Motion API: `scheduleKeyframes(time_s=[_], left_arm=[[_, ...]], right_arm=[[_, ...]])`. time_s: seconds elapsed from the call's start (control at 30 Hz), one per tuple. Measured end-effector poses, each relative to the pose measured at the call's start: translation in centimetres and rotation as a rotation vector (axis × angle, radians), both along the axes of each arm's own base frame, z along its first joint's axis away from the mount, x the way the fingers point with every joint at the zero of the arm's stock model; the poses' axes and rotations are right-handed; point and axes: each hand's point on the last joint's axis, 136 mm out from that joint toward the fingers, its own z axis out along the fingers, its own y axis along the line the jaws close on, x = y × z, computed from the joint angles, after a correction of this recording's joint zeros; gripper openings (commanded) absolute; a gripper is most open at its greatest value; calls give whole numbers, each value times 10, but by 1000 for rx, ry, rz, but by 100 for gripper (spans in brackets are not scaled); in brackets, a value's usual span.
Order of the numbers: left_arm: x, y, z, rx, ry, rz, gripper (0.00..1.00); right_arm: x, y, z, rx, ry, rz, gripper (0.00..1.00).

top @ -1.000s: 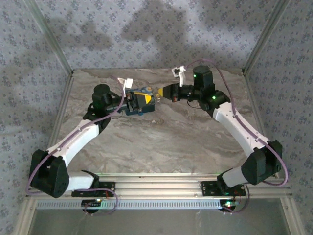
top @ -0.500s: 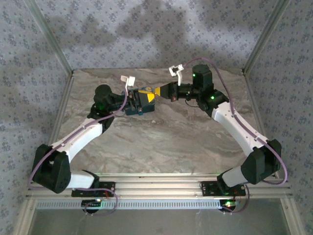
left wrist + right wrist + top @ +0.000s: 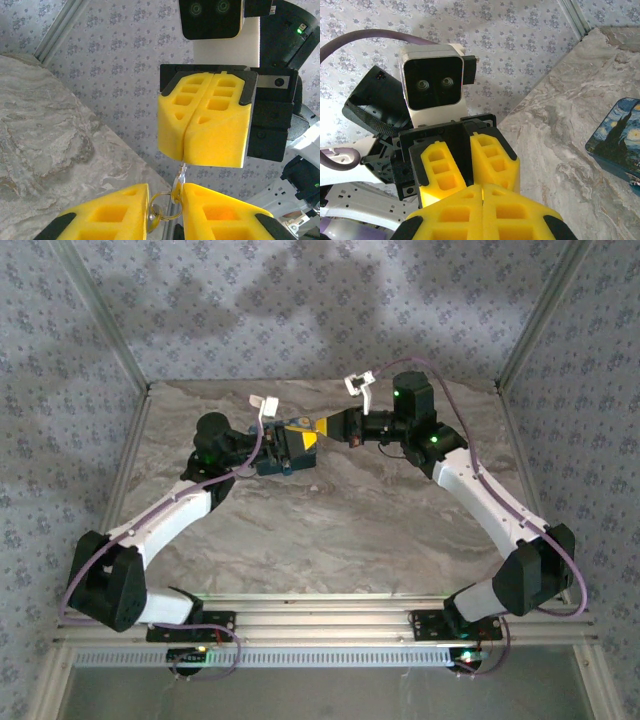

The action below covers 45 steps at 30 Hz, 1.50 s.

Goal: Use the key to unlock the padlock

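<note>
Yellow foam fingers [image 3: 105, 212] of the left gripper [image 3: 165, 200] stand a narrow gap apart, with a metal key ring [image 3: 161, 211] sitting in that gap. Whether the pads press the ring cannot be told. Just past the fingertips, a small metal key [image 3: 181, 174] runs from the ring into the seam of the right gripper [image 3: 186, 157], whose own yellow fingers are pressed flat together on the key's far end. The two grippers meet nose to nose above the marble table [image 3: 40, 125], with the key bridging the short space between them. Below the right gripper and off to one side, a blue tin [image 3: 617, 132] with a starry-night print lies flat on the table, apart from both sets of fingers. Behind everything hangs a patterned grey wall [image 3: 115, 75].

The hand-over looks like the delicate part. The key is thin and seems pinched by little more than its end. If the left gripper squeezes the loose ring rather than the key, it could swing or twist the key in the right gripper's hold. If either gripper pulls away while the other is not firmly set, the key may drop to the table and the unlocking would stall.

Count: two grippers, four yellow fingers, one key, one ring, one blue tin.
</note>
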Motion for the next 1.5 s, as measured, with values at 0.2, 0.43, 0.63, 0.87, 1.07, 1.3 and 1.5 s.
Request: scheduleKeyframes(time_s=[0.2,0.43,0.63,0.87,1.07,1.3,1.5], left_arm=[[-2,0,1,0,-2,-10,0],[-2,0,0,12,-20,-2,0],[-1,8,-3,51,-32,39,0],[16,44,-16,125,-9,175,0],[42,94,-46,238,75,356,0],[81,170,-93,336,243,609,0],[105,196,-153,418,402,694,0]], right_arm=[[1,1,-2,-2,4,0,0],[1,1,-3,-3,8,-1,25],[6,-1,-4,-11,20,-30,55],[37,-19,-21,-88,66,-219,64],[94,-29,-70,-228,190,-421,66],[162,-7,-167,-379,365,-478,66],[188,6,-245,-459,467,-471,62]])
